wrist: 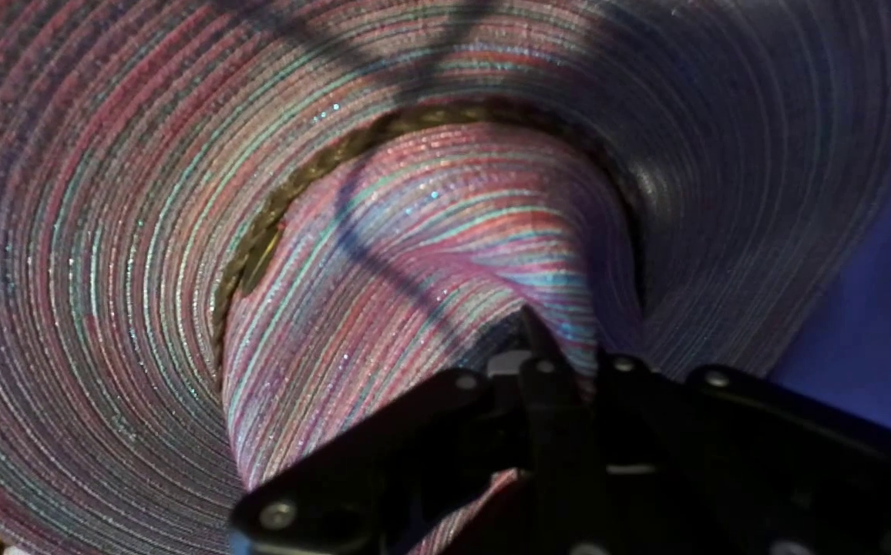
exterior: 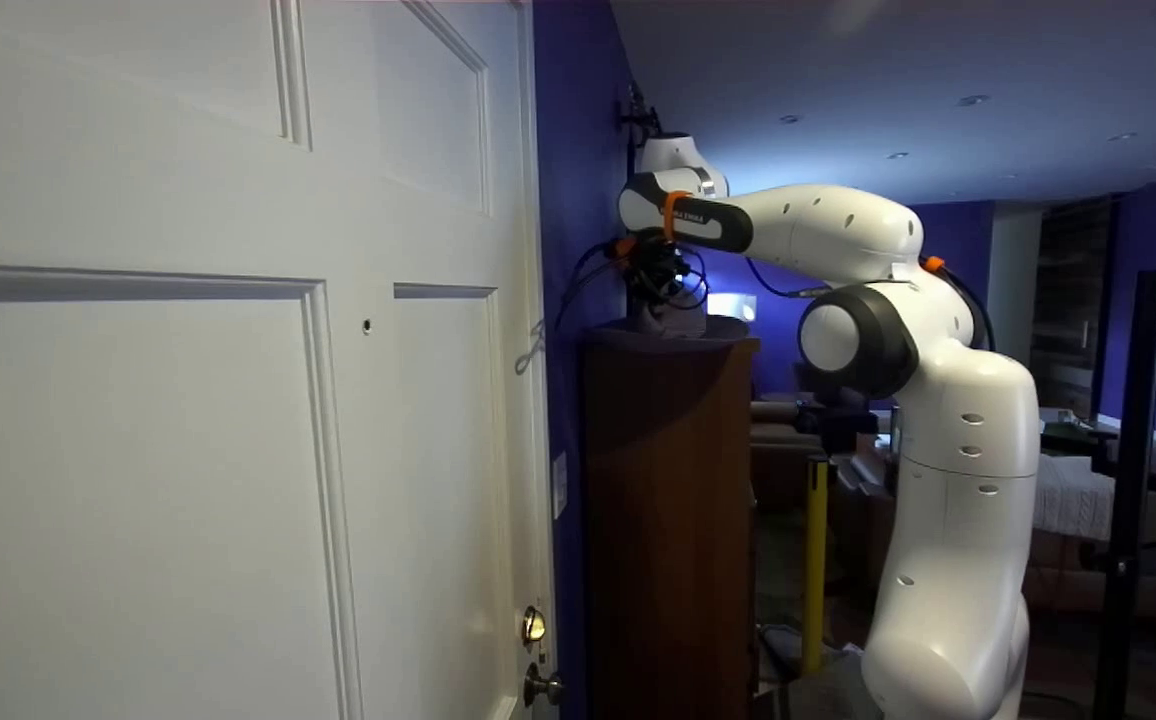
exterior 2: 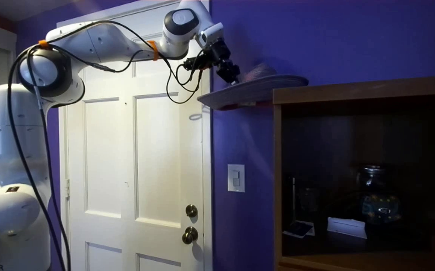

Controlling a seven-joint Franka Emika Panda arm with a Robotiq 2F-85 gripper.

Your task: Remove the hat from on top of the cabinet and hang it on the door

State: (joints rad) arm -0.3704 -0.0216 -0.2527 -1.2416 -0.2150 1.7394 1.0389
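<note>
The hat is wide-brimmed, woven in pink, purple and teal stripes, with a braided band; its crown (wrist: pixel 415 270) fills the wrist view. In an exterior view the hat (exterior 2: pixel 255 88) lies tilted at the top left edge of the cabinet (exterior 2: pixel 368 90), its brim jutting past the edge; it also shows on the cabinet (exterior: pixel 668 500) as a dark brim (exterior: pixel 668 338). My gripper (wrist: pixel 561 339) is at the crown, with puckered fabric pinched between its fingers. It also shows over the hat in both exterior views (exterior 2: pixel 234 77) (exterior: pixel 660 285). The white panelled door (exterior 2: pixel 127 154) (exterior: pixel 428 420) stands beside the cabinet.
A purple wall (exterior 2: pixel 244 139) with a light switch (exterior 2: pixel 236 177) separates the door from the cabinet. The door has a knob (exterior 2: pixel 190 235) and a lock above it. A jar (exterior 2: pixel 381 203) and a white card (exterior 2: pixel 347 227) stand on the cabinet's shelf. Loose cables hang from the arm.
</note>
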